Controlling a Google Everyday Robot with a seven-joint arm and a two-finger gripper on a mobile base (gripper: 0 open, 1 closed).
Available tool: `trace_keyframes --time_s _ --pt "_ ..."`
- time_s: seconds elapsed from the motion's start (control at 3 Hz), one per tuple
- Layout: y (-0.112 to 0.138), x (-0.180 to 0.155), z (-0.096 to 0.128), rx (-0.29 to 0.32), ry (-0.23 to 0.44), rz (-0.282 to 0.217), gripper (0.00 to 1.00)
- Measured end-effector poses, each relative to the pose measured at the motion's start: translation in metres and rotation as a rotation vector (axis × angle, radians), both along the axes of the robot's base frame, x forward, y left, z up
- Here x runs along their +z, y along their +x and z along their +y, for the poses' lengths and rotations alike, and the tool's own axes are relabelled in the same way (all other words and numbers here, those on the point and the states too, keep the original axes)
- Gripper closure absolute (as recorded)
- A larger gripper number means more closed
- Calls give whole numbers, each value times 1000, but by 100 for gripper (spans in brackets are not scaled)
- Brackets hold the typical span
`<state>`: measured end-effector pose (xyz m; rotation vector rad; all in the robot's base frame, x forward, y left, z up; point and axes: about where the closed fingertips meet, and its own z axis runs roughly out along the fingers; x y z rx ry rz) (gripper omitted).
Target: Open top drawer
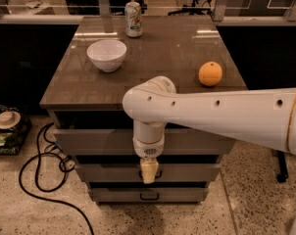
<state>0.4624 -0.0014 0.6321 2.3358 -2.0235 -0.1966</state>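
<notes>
Cabinet seen from the front and above. Three grey drawer fronts are stacked under the counter (167, 53).

The top drawer (89, 142) is the widest front, directly under the counter edge. A dark band is seen between that edge and the front. No tray interior is exposed. The drawer is judged shut or at most barely started; which of the two cannot be settled. Its handle is hidden behind the white wrist.

The gripper (149, 173) is hung straight down from the arm (226, 116), which is reached across from the right. It is placed below the top front, level with the middle drawer (104, 173) and over the centre of that front. Whether the fingers are spread or closed cannot be told, as only a single pale tapered shape is shown. No hold on the top handle can be confirmed.

The bottom drawer (113, 195) is seen closed, with its black handle (149, 196) in plain view.

On the counter are noted a white bowl (107, 54), a can (134, 17) and an orange (210, 73), all well apart.

Progress: the approach is made, but the pull is judged not yet accomplished. Still left are a confirmed grasp on the top handle and a straight draw outward until the tray is shown.
</notes>
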Motion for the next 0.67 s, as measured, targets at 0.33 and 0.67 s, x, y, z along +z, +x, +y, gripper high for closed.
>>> trace_keyframes --time_s 0.33,0.67 --pt "0 1 0 0 0 0 62" --pt "-1 1 0 0 0 0 87"
